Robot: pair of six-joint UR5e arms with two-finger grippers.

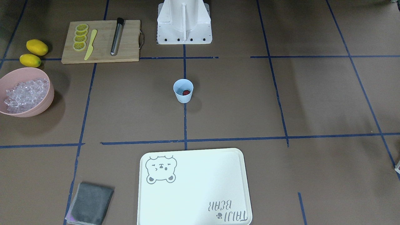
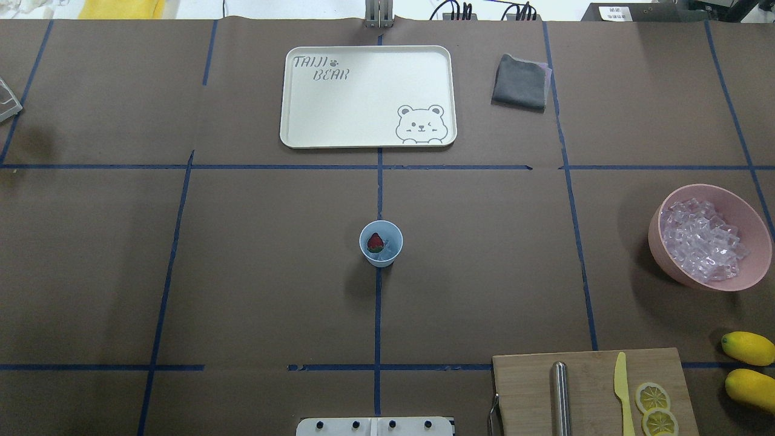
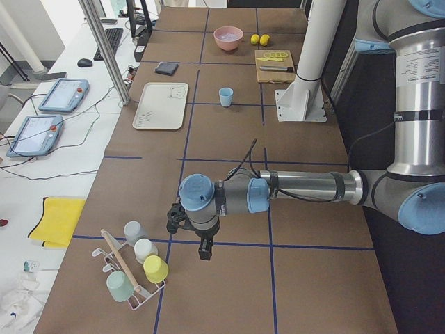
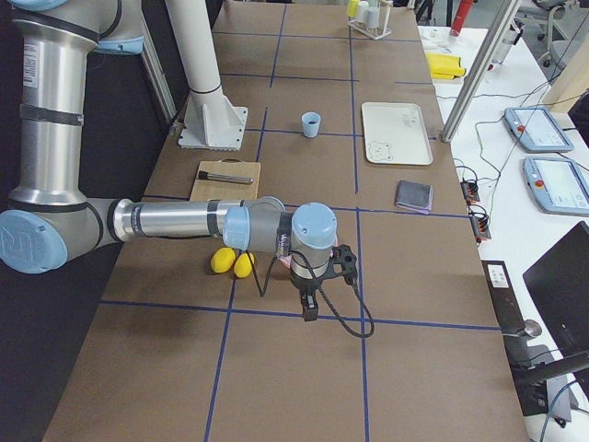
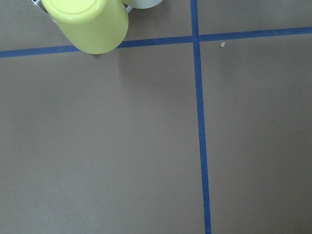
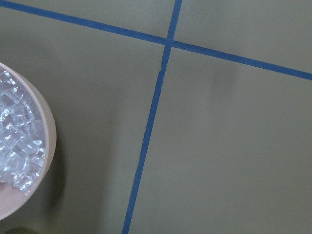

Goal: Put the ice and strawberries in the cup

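The pale blue cup (image 1: 183, 97) stands upright at the table's middle, also in the overhead view (image 2: 392, 254). A dark red strawberry (image 1: 186, 92) lies inside it (image 2: 375, 243), with something clear and pale beside it. The ice (image 1: 25, 93) fills a pink bowl (image 1: 34, 109) at the robot's right (image 2: 699, 239); its edge shows in the right wrist view (image 6: 14, 146). My left gripper (image 3: 206, 250) hangs far off by a cup rack. My right gripper (image 4: 310, 308) hangs beyond the bowl. I cannot tell whether either is open or shut.
A wooden board (image 1: 128, 40) holds lemon slices (image 1: 80, 37), a yellow knife (image 1: 90, 44) and a metal rod (image 1: 116, 37). Two lemons (image 1: 33, 51) lie beside it. A white tray (image 1: 193, 187) and a grey cloth (image 1: 90, 203) lie far from the robot. A yellow cup (image 5: 85, 24) sits on the rack.
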